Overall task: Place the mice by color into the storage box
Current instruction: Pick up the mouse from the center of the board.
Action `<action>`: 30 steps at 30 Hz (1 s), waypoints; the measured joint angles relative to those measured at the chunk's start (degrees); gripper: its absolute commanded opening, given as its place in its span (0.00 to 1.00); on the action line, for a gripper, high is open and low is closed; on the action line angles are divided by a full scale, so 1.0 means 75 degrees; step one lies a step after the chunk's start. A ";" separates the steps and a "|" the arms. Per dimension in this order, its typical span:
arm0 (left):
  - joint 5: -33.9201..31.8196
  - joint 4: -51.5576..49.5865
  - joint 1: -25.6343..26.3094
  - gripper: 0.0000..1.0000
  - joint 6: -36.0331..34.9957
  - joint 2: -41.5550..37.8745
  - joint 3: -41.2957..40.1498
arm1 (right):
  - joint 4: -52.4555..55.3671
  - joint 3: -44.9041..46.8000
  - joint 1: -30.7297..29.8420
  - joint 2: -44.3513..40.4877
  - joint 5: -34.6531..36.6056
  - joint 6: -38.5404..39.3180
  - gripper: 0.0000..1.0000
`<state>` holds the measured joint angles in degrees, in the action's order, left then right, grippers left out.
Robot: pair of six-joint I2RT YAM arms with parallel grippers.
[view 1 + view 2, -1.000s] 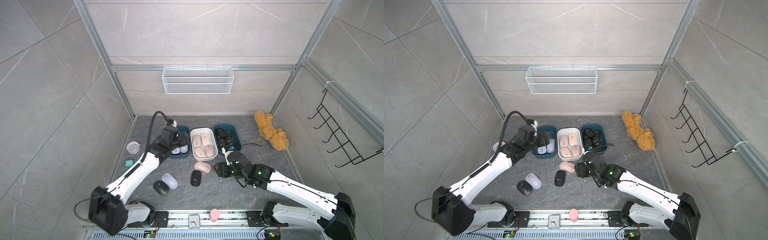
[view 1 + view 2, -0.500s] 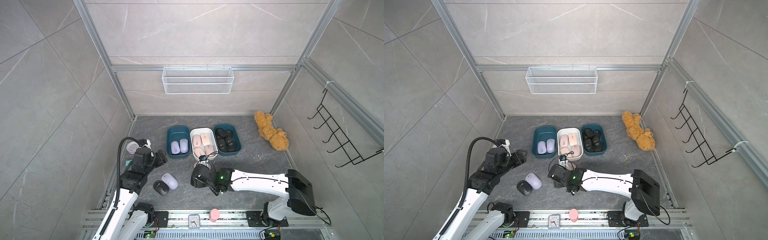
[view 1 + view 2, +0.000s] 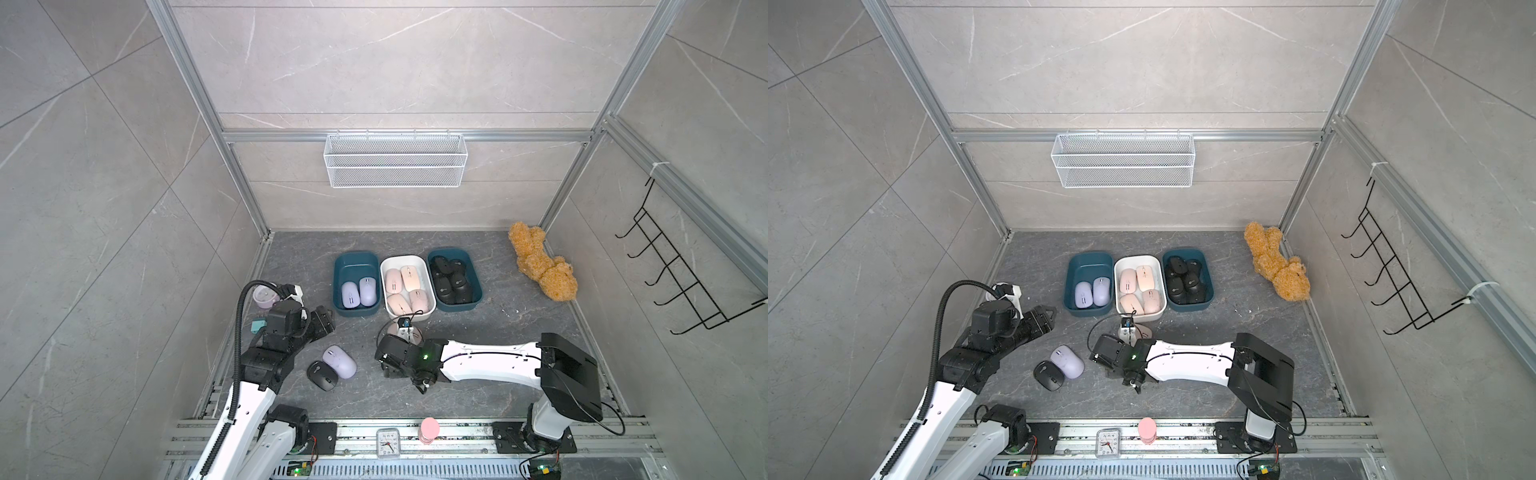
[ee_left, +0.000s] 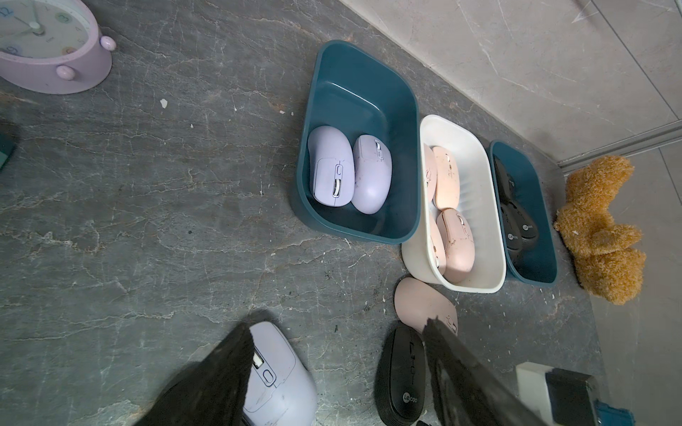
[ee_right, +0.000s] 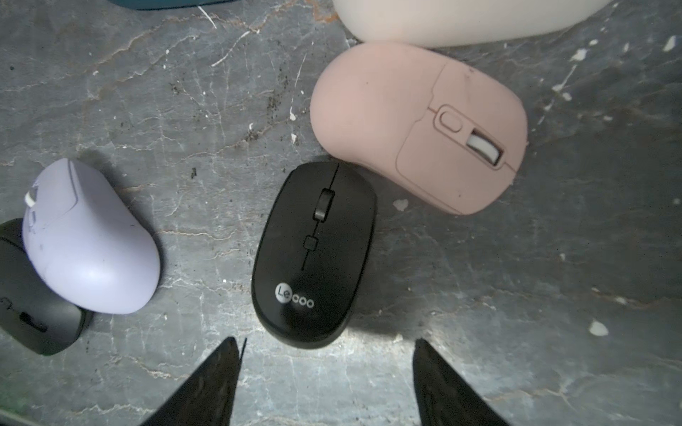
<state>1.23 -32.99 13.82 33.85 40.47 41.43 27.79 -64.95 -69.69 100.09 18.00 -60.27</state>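
Three storage boxes stand in a row: a teal one (image 3: 356, 254) with two lavender mice (image 3: 359, 293), a white one (image 3: 403, 257) with pink mice (image 3: 402, 286), and a teal one (image 3: 449, 250) with black mice (image 3: 451, 282). A lavender mouse (image 3: 340, 360) and a black mouse (image 3: 322, 375) lie loose and touching. My left gripper (image 3: 322, 322) (image 4: 337, 343) hangs open and empty above the floor, left of them. A second black mouse (image 5: 313, 254) lies just ahead of my open right gripper (image 5: 326, 345) (image 3: 384, 361), hidden under it in both top views. A pink mouse (image 5: 417, 125) lies beside the white box.
A lavender alarm clock (image 3: 264, 296) and a small teal block (image 3: 258, 325) sit by the left wall. A brown teddy bear (image 3: 540, 266) lies at the back right. A wire basket (image 3: 395, 160) hangs on the back wall, a hook rack (image 3: 681, 282) on the right wall.
My left arm has drawn back from the lavender box to the front left. My right arm has moved left and down over the loose black mouse. Both grippers' jaws have widened.
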 measured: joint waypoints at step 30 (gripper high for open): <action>0.0321 0.0064 -0.0128 0.77 -0.0102 0.0041 -0.0117 | -0.0047 -0.0877 0.0219 0.1547 0.0064 -0.0428 0.73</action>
<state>3.64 -32.51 12.86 33.08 40.77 40.56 27.44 -71.53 -68.05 111.70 18.48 -63.48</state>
